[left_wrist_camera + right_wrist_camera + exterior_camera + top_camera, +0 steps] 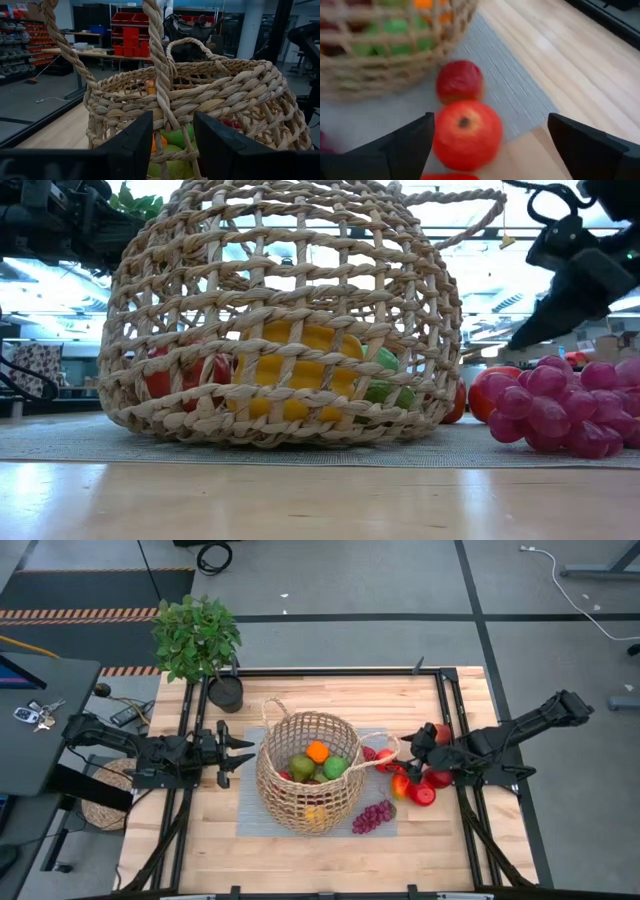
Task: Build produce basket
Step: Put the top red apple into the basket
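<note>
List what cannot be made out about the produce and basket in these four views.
- Produce deep in the basket: high view, upper fruit covers it.
- Grape bunch: low view, cut off by the edge.
- Red fruit between the right gripper fingers: blurred.
- Basket's base: left wrist view, hidden behind the left gripper.

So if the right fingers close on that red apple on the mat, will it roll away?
Likely yes if nudged off-centre: the red apple is round and smooth, resting free beside another fruit. The right gripper is open and straddles it, so a centred squeeze should hold. It looks rigid.
</note>
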